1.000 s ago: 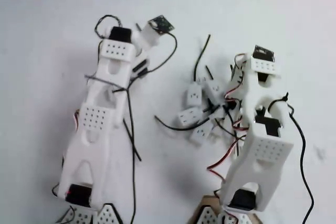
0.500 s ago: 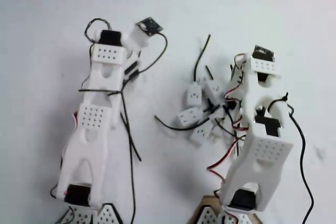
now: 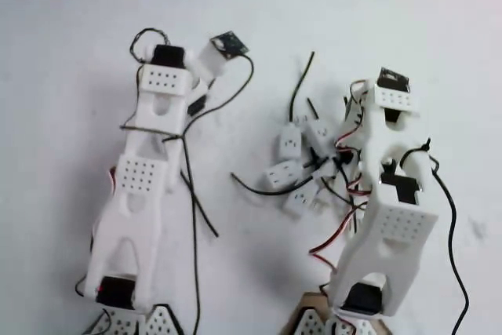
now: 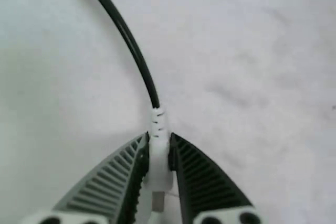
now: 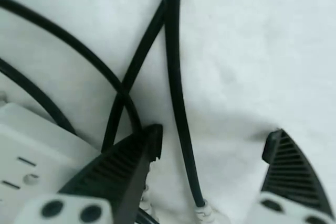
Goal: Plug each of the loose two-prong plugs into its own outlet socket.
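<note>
My left pincer [image 4: 158,139] is clenched on a small white plastic plug [image 4: 158,174]. Its ribbed grey fingers [image 4: 118,182] press against either side of the plug's body. A thin black cord [image 4: 126,35] leaves the plug's ribbed collar and curves away over the white tabletop [image 4: 262,51] (I cannot make out the prongs from here).

Seen from above, my left arm [image 3: 137,186] stretches along the left side of the tabletop towards the far edge. That puts the plug I am grasping at the far left, well apart from the sockets. A loose black lead [image 3: 202,209] lies on the tabletop just right of this arm, running towards the near side.

The cluster of small white outlet blocks [image 3: 289,143] lies in the middle of the tabletop, just left of my right arm [image 3: 392,225]. Black cords run among the blocks. One cord reaches away to the far side and another trails off to the left.

My right pincer [image 5: 214,137] is released, its jaws standing wide apart low over the tabletop. Between them runs a second black cord [image 5: 176,77], which ends in a white ribbed collar [image 5: 202,212] close to the pincer's base. More black cords cross each other just beside one dark finger [image 5: 123,166]. A slotted white socket block [image 5: 21,150] lies right next to that same finger (whether they touch, I cannot tell).
</note>
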`<state>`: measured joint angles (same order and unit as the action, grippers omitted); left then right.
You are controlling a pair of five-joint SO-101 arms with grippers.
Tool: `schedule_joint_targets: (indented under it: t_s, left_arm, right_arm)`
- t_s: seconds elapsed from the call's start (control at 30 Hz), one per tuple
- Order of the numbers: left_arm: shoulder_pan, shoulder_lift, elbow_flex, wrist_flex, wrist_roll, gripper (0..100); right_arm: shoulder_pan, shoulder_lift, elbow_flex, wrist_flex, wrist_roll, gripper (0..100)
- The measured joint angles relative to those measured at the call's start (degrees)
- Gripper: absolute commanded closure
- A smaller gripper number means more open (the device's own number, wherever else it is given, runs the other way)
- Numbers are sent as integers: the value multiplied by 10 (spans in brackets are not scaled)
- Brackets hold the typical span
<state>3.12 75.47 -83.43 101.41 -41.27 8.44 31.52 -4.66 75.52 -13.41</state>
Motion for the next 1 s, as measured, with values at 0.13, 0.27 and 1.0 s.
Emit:
schedule_joint_targets:
  t_s: [0.13,0.27,1.0]
  left_arm:
    - [0,-35,40,1,-1,977]
    - [11,-89,43,4,-1,977]
    - [61,-495,43,5,365,978]
  right_arm:
    - [0,0,0,0,0,676]
    - [0,0,0,0,0,676]
    - [-3,0,1,-5,0,676]
